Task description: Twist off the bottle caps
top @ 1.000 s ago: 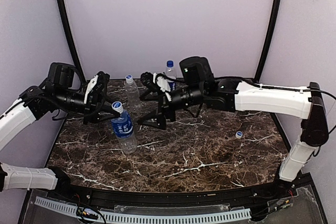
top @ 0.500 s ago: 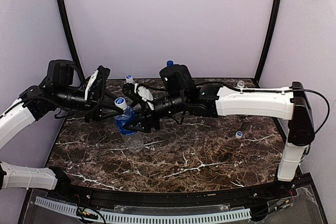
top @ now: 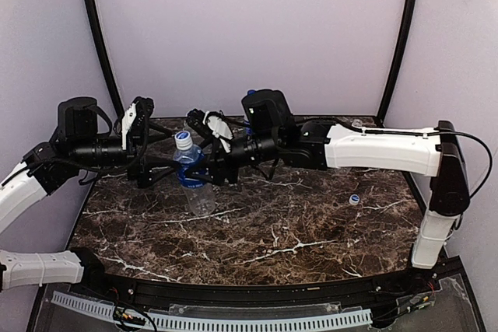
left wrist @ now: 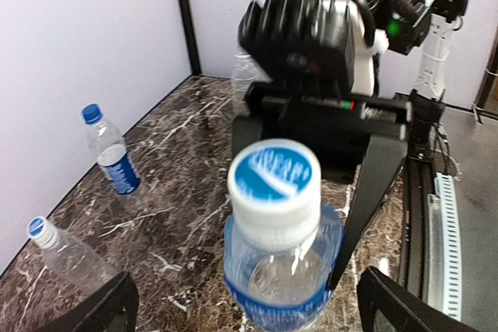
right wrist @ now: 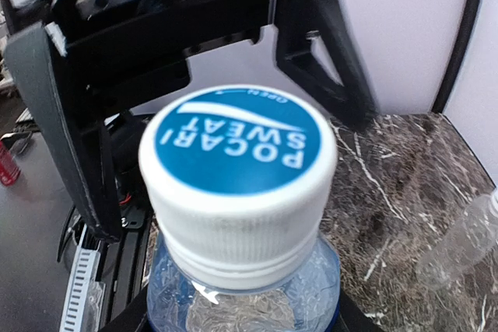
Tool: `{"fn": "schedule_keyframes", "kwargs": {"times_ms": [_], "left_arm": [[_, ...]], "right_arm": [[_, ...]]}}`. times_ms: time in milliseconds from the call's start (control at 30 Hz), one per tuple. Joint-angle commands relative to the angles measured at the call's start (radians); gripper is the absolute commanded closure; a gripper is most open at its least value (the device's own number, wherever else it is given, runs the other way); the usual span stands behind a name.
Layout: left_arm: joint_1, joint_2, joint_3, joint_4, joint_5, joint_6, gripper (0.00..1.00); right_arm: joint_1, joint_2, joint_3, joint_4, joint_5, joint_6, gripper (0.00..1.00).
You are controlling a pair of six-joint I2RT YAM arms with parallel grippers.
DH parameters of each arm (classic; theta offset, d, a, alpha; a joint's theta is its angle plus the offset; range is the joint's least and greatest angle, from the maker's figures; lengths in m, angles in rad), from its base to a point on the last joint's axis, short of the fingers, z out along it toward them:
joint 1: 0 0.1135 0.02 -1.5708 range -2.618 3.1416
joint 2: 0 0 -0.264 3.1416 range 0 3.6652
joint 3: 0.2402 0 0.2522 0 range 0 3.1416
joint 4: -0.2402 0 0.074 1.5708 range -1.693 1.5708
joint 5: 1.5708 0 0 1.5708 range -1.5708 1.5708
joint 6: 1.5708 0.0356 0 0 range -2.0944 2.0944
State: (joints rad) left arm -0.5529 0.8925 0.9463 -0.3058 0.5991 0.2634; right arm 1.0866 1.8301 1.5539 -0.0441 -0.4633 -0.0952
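Look from above first. You see a small clear bottle (top: 194,186) with a blue label near the back left of the dark marble counter (top: 311,231). It leans a little. Its cap (top: 184,140) is screwed on. Only this view shows you a loose cap (top: 354,200) lying alone, far off to the right.

Your left gripper (left wrist: 249,281) is spread wide. In its own camera you see one finger at each bottom corner, and the bottle stands between them, touching neither. This view also shows you three more bottles by the wall. One is a blue-capped bottle (left wrist: 113,157) with a blue label. Another is a clear bottle (left wrist: 68,256) with a white and blue top.

Your right gripper (top: 201,175) grips the bottle's body, below the cap. The left camera shows one black finger pressed on the bottle's shoulder.

The right camera looks down on the cap at a slant. Only there can you read "POCARI SWEAT" on its round blue top. Its white sides have little ridges.

The bottle is see-through plastic. You cannot tell if there is water inside.
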Motion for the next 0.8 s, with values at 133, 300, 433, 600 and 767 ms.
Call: {"fn": "schedule_keyframes", "kwargs": {"times_ms": [133, 300, 433, 600, 767], "left_arm": [[-0.020, -0.030, -0.101, 0.138, -0.151, -0.109, 0.01], [-0.066, -0.020, -0.131, 0.185, -0.062, -0.101, 0.01], [-0.091, 0.001, -0.131, 0.228, -0.043, -0.110, 0.01], [-0.093, 0.020, -0.139, 0.286, -0.035, -0.165, 0.07], [-0.094, 0.030, -0.141, 0.301, -0.043, -0.199, 0.18]], "right_arm": [[-0.006, -0.119, -0.065, 0.251, 0.180, 0.252, 0.51], [0.011, -0.118, -0.060, 0.305, 0.168, 0.271, 0.51], [0.023, -0.103, -0.041, 0.303, 0.155, 0.270, 0.51], [0.028, -0.095, -0.043, 0.319, 0.141, 0.281, 0.51], [0.030, -0.091, -0.040, 0.323, 0.127, 0.281, 0.51]]}}
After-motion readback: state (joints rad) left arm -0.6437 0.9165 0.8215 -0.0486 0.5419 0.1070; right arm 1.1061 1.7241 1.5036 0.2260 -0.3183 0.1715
